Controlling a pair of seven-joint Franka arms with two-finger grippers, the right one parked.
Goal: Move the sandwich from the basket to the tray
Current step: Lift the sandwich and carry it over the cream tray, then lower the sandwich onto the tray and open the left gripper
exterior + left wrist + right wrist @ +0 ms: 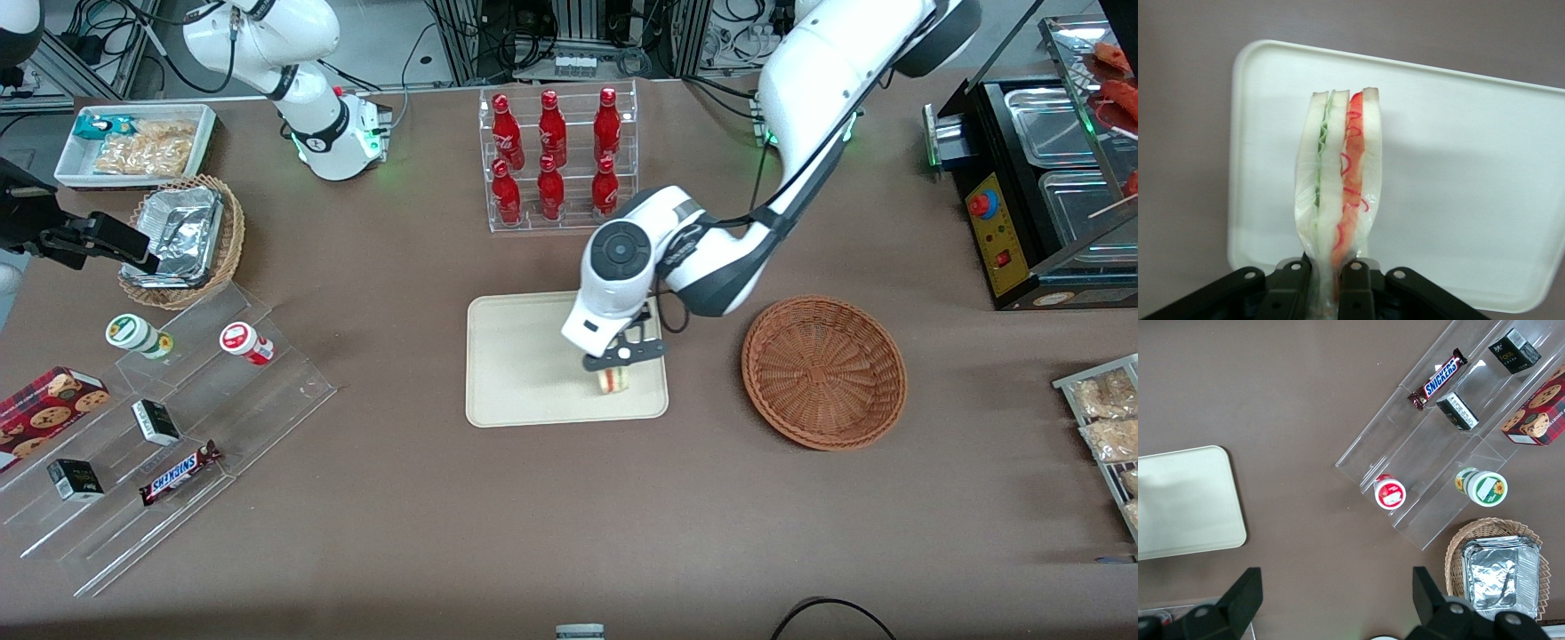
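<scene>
My left gripper [623, 356] hangs over the cream-beige tray [516, 373], near the tray's edge that faces the basket. It is shut on the sandwich [613, 380], a wedge of white bread with green and red filling in clear wrap. In the left wrist view the sandwich [1340, 187] sticks out from between the two black fingers [1355, 287], standing on edge above the tray [1458, 187]. Whether it touches the tray I cannot tell. The reddish-brown wicker basket [824, 369] sits beside the tray, toward the working arm's end, with nothing in it.
An acrylic rack of red bottles [556, 160] stands farther from the front camera than the tray. A stepped acrylic stand [160, 427] with snacks and a tan basket of foil containers [182, 240] lie toward the parked arm's end. A black warmer [1040, 196] stands at the working arm's end.
</scene>
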